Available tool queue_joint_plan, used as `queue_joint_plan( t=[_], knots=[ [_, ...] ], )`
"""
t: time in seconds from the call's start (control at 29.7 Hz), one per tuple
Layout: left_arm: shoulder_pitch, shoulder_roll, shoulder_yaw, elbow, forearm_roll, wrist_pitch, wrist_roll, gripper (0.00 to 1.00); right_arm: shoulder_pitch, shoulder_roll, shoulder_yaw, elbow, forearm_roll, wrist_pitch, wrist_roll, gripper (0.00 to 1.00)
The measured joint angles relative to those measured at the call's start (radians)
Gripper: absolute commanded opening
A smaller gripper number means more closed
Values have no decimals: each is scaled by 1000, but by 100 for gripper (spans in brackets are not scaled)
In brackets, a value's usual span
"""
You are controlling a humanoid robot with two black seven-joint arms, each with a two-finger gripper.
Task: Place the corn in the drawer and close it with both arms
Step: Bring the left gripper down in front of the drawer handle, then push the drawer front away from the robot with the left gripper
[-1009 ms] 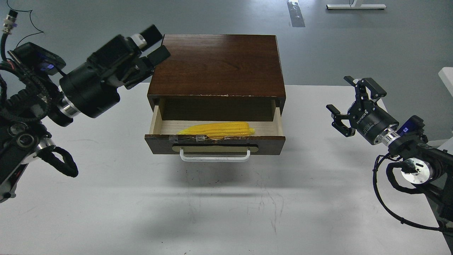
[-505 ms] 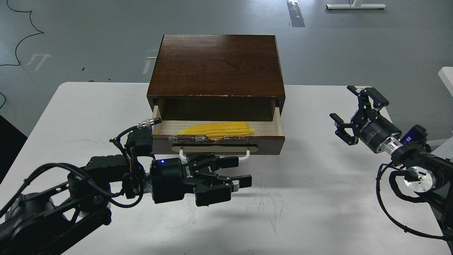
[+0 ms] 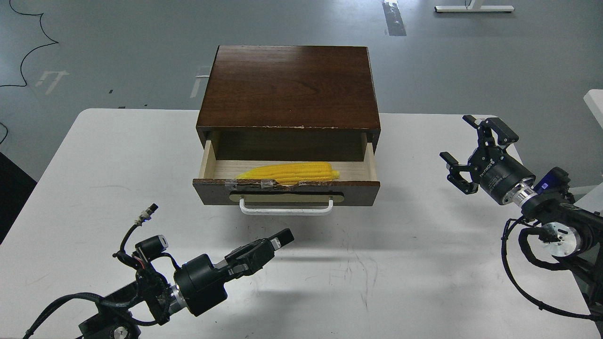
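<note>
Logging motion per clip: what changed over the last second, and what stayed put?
The left claw swung from beside the dark brown wooden cabinet down past the drawer's white bar handle, then back toward the robot, holding nothing. The bright yellow corn cob and the open drawer stayed put; the right claw sank slightly.

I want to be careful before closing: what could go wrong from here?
1. The corn lies against the front wall of the open drawer; a hard push may make it roll.
2. The left hand is below the handle, near its middle; pushing off to one side may skew the drawer.
3. The right hand is far aside.
</note>
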Motion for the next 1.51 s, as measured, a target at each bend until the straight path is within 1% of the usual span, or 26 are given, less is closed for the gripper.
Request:
queue_joint_plan(
  t=[0.2,0.94,1.51],
  knots=[
    [2,-13,-21,48,0,0,1,0,0,-1,0,0,0,0,0,99],
    [-27,-22,-54,96,-2,-9,4,0,0,-1,0,2,1,0,0,99],
    [-116,-22,-41,169,-26,-19,5,0,-10,1,0,2,1,-1,0,99]
  ],
)
